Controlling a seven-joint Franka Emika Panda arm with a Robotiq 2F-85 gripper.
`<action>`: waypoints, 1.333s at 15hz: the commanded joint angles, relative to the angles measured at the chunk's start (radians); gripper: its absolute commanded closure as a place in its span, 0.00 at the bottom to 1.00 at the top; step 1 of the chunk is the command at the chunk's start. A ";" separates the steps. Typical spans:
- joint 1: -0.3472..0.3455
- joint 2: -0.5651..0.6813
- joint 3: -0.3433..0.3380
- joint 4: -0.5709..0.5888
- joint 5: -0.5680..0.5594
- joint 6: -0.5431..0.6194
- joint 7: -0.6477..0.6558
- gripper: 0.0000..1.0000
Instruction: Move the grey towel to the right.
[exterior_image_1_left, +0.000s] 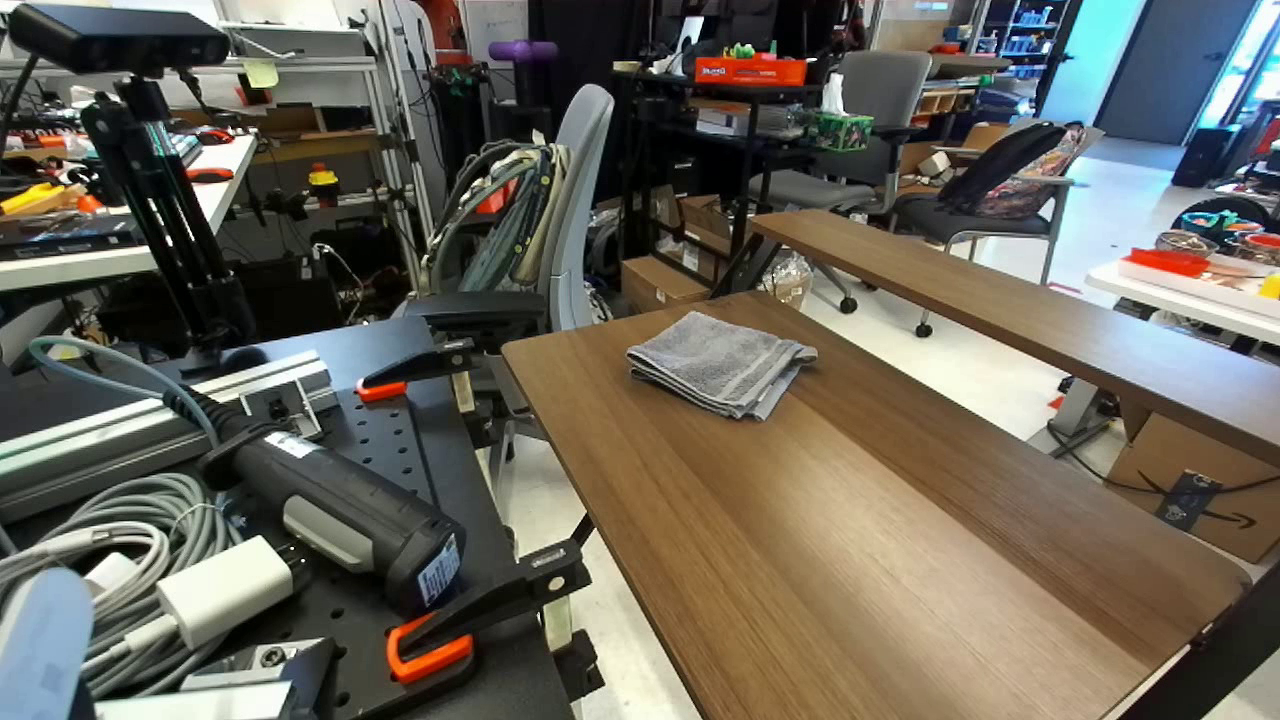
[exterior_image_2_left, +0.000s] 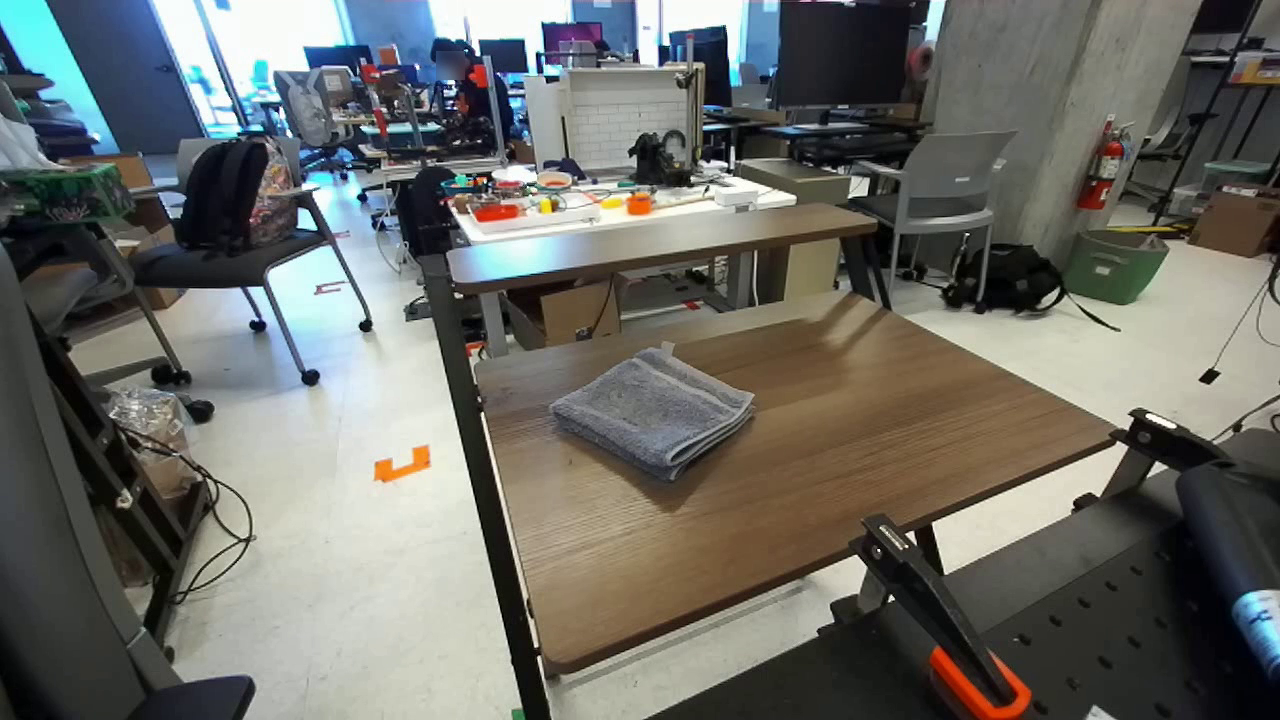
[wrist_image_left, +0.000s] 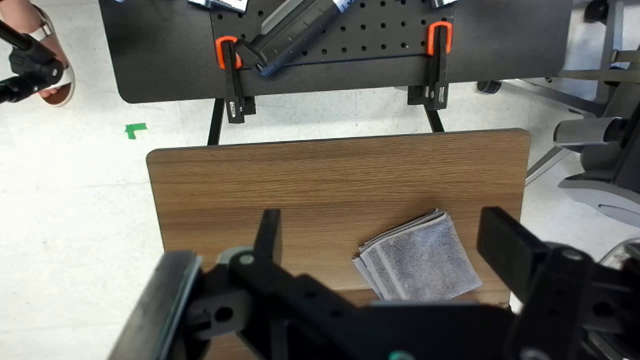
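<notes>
A folded grey towel lies flat on a brown wooden table. In both exterior views the towel (exterior_image_1_left: 715, 360) (exterior_image_2_left: 650, 405) rests near one end of the table (exterior_image_1_left: 850, 560) (exterior_image_2_left: 850, 490). In the wrist view the towel (wrist_image_left: 422, 260) is at the lower right of the table (wrist_image_left: 310, 175), its lower edge partly hidden by the gripper body. My gripper (wrist_image_left: 382, 211) is open and empty, with its two fingers wide apart. It is above the table, and the towel appears between the fingers, closer to the right one. The gripper does not show in the exterior views.
A raised wooden shelf (exterior_image_1_left: 1000, 290) (exterior_image_2_left: 660, 245) runs along one long side of the table. Along the opposite side stands a black bench (wrist_image_left: 165, 55) with orange-tipped clamps (wrist_image_left: 437, 65) and a black handheld device (wrist_image_left: 300, 35). A grey chair (exterior_image_1_left: 580, 200) stands near the towel's end.
</notes>
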 joint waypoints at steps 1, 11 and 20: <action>-0.010 0.000 0.008 0.002 0.005 -0.002 -0.005 0.00; 0.008 0.070 0.041 -0.004 0.024 0.105 0.029 0.00; 0.064 0.431 0.164 0.098 0.016 0.406 0.137 0.00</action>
